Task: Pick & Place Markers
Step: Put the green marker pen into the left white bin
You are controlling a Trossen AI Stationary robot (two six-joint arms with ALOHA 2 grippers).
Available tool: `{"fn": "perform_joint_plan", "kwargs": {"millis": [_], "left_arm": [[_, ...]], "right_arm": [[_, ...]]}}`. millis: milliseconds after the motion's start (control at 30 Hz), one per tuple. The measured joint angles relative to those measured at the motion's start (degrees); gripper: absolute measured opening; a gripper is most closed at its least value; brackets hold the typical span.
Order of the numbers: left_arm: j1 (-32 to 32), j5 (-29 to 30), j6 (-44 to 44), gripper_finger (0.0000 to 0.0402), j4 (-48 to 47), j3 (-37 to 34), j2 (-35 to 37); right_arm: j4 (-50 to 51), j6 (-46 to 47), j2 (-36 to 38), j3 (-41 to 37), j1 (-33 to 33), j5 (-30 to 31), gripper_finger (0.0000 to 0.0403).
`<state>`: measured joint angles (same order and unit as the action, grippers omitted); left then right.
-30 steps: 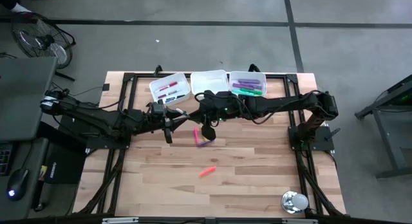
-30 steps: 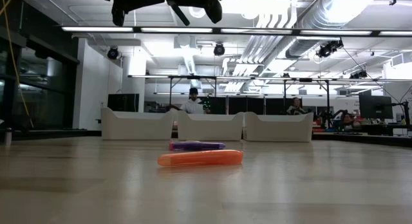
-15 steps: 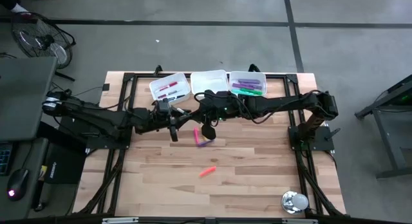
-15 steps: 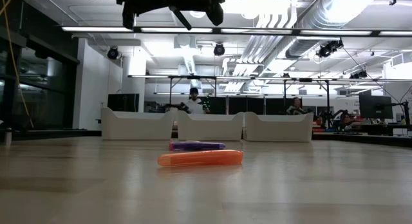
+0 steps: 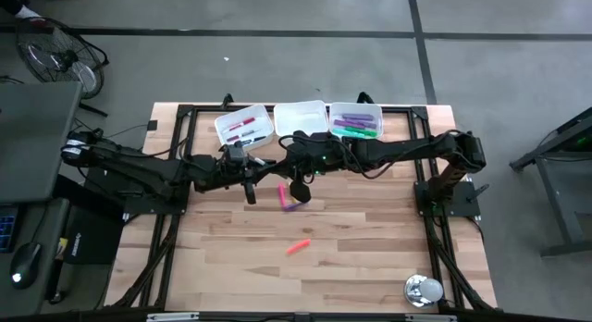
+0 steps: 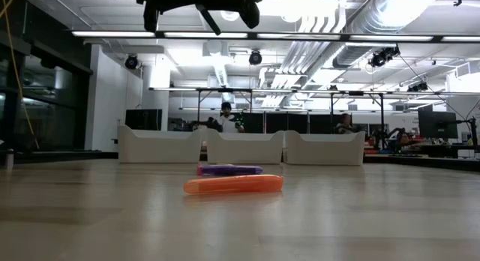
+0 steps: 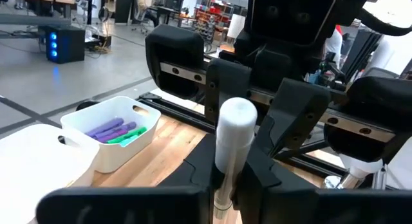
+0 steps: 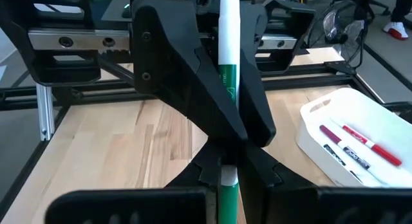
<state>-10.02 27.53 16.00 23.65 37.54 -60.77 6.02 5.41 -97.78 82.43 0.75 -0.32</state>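
A marker with a white barrel and green print (image 8: 228,76) hangs high above the table's middle, between my two grippers. My left gripper (image 7: 224,193), reaching in from the table's left (image 5: 267,174), is shut on it. My right gripper (image 8: 226,185), reaching in from the right (image 5: 277,173), is shut on it too, fingertip to fingertip with the left. On the table lie a pink marker (image 5: 281,194), a purple marker (image 5: 294,207) and an orange marker (image 5: 298,247). My left gripper pinches the marker's barrel (image 8: 228,135) between its two fingers, just past my right gripper's fingertips. It comes level from the table's left. The marker's white rounded end (image 7: 236,118) rises above the fingers, and the marker is clear of the table. My right gripper pinches the marker's green lower part (image 8: 225,197) between its two fingers, coming from the table's right and slanting a little down. The white barrel runs on past the fingertips into my left gripper. The marker is clear of the table.
Three white trays stand along the far edge: the left tray (image 5: 245,128) holds red markers, the middle tray (image 5: 301,117) looks bare, the right tray (image 5: 356,120) holds purple and green markers. A shiny round object (image 5: 424,290) sits near the front right corner.
My left gripper has gone a little toward the table's right, closer to my right gripper, and has since kept still. The markers on the table have not moved.
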Motion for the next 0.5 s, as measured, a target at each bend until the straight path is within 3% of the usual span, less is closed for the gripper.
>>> {"fn": "perform_joint_plan", "kwargs": {"millis": [367,500], "left_arm": [[0.0,0.3,0.8,0.0027,-0.2,0.0,0.0],[0.0,0.4,0.8,0.0027,-0.3,0.0,0.0]], "right_arm": [[0.1,-0.1,0.0,0.0,0.0,0.1,0.0019],[0.1,0.2,0.0,0.0,0.0,0.5,0.0064]]}}
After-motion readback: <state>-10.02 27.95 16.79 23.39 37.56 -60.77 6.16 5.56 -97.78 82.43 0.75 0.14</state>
